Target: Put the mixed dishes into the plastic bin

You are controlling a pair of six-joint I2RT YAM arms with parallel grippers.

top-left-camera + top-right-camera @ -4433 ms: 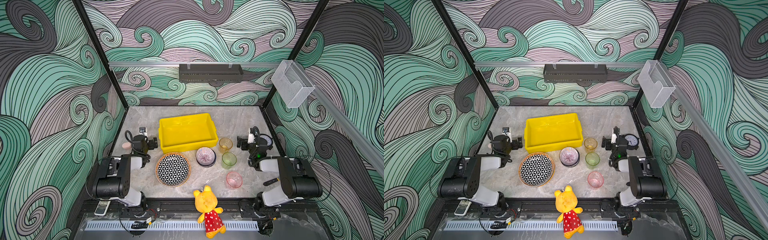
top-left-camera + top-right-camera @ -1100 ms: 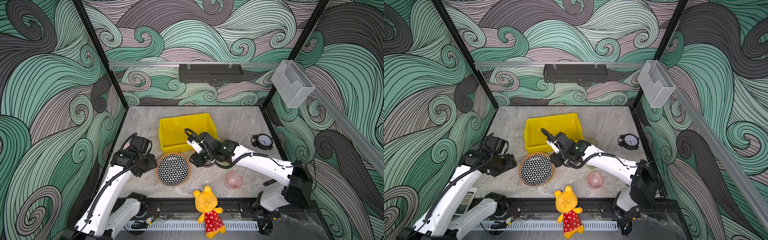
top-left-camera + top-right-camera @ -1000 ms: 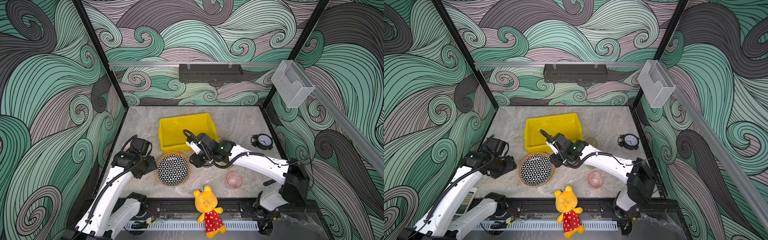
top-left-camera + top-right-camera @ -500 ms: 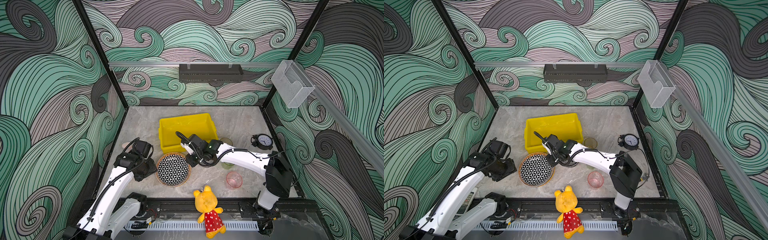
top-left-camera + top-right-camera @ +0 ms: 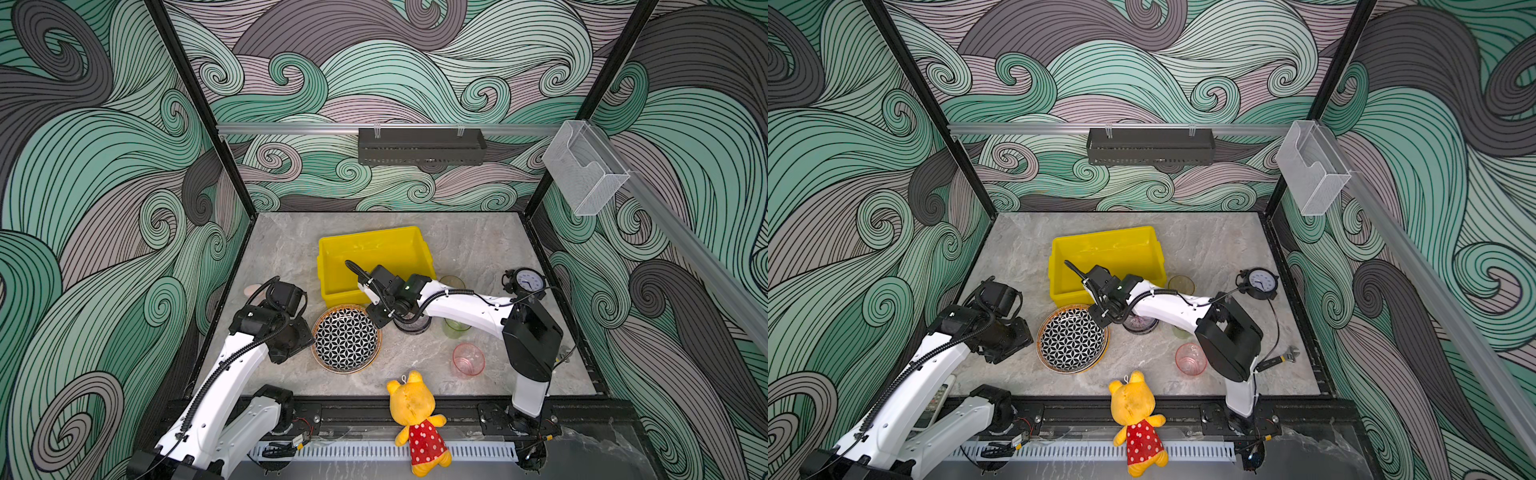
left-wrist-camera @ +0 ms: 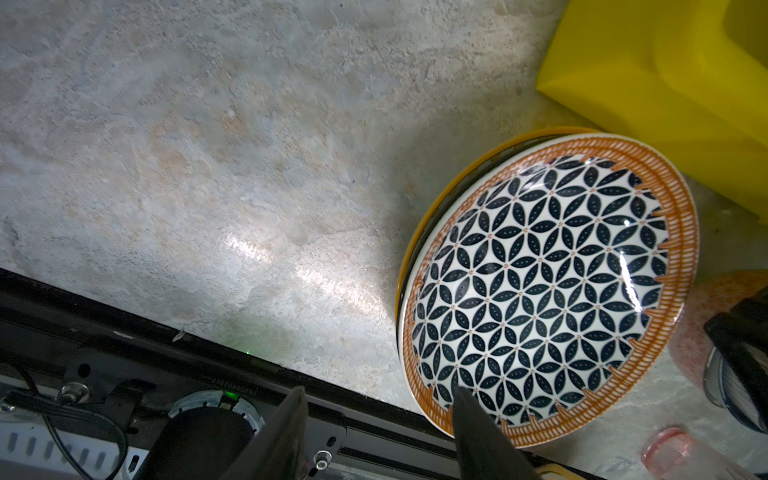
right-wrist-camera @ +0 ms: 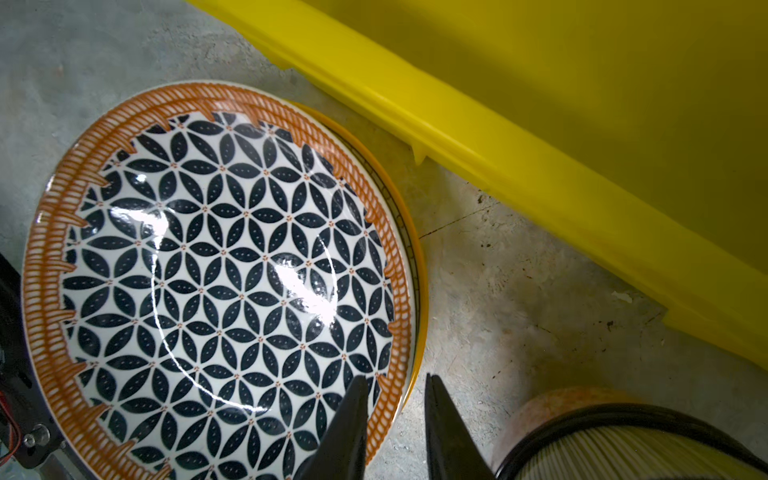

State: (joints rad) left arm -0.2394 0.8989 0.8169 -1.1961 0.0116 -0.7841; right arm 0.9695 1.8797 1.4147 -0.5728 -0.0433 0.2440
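Though top views obscure this, right hand (image 7: 395,379) straddles plate (image 7: 216,266) rim

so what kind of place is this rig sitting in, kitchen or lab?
Probably an enclosed robot test cell, not a kitchen: printed wave wall panels, two white arms mounted on a front rail, and staged props: yellow bin, patterned plate, plush bear.

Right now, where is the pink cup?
In both top views the pink cup stands front right on the table, between the bear and the right arm.
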